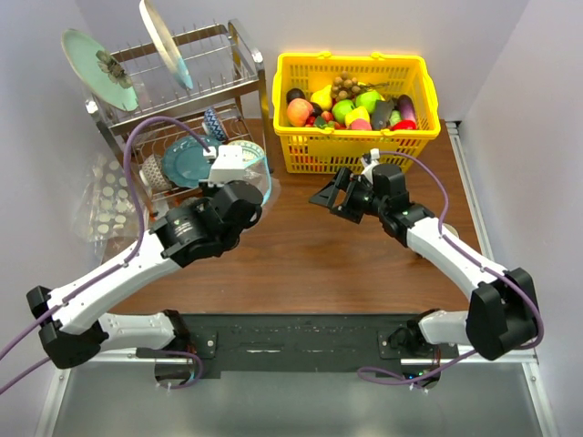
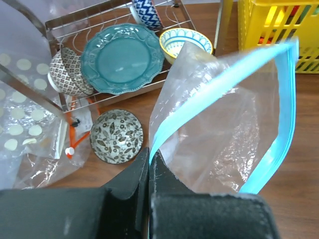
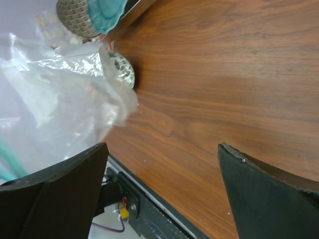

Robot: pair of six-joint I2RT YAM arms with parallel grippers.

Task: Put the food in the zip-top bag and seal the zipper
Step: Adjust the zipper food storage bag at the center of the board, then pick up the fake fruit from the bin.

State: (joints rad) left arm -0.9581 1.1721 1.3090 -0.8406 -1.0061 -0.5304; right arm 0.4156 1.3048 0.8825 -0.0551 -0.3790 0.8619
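The left end effector (image 2: 149, 158) is pinching its two fingers tightly together on the edge of the clear bag (image 2: 224, 129), right at one end of the teal-blue zipper strip (image 2: 284, 99). The bag is hanging from that grip above the table (image 1: 319, 255), just in front of the dish rack (image 1: 246, 73) and to the left of the yellow basket (image 1: 301, 146), with its mouth gaping so that the strip is forming a wide loop. The right end effector (image 3: 162, 147) is hovering over bare wood near the middle of the table with its fingers spread wide apart, gripping nothing. The toy fruits and vegetables (image 1: 351, 105) are lying piled inside the basket at the far side of the table. A small patterned bowl (image 2: 116, 136) is sitting on the table beside the rack, below a teal plate (image 2: 122, 57).
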